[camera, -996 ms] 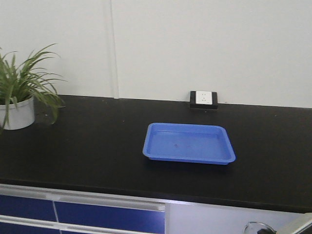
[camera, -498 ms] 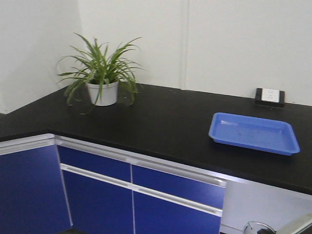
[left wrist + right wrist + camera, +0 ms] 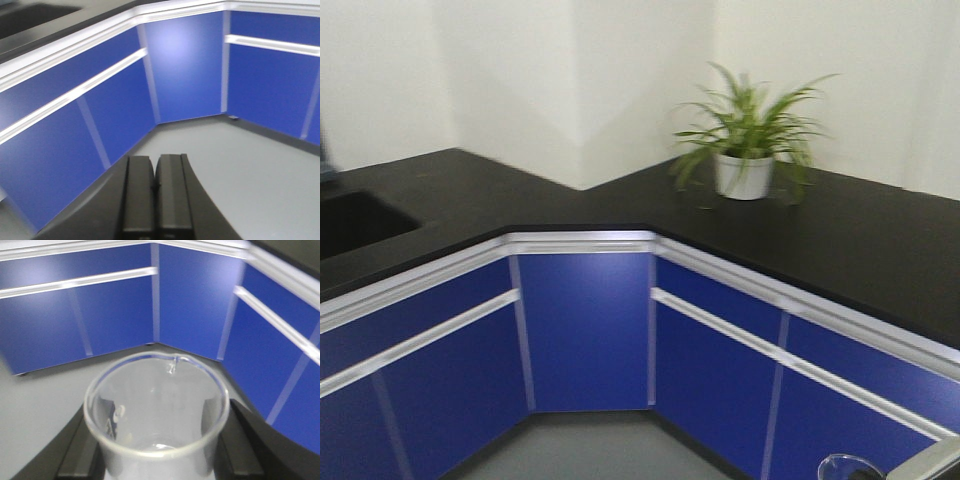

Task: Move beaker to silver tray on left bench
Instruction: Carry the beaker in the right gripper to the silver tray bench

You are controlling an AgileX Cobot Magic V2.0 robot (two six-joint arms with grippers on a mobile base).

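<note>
The right gripper (image 3: 159, 442) pinches the beaker (image 3: 156, 405) between its two fingers, one on each side of the glass wall. The beaker stands upright, mouth up, above the grey floor (image 3: 45, 390). The left gripper (image 3: 154, 167) has its fingers pressed together. In the front-facing view, the beaker's rim shows at the lower right edge. The left bench (image 3: 440, 185), black-topped with a sink (image 3: 350, 225), meets a second counter run bearing a potted plant (image 3: 745, 150). Blue cabinet doors (image 3: 585, 330) line the corner.

Open stretch of left bench (image 3: 455, 185), sink recess (image 3: 355, 222) at left, potted plant (image 3: 745, 160) right
</note>
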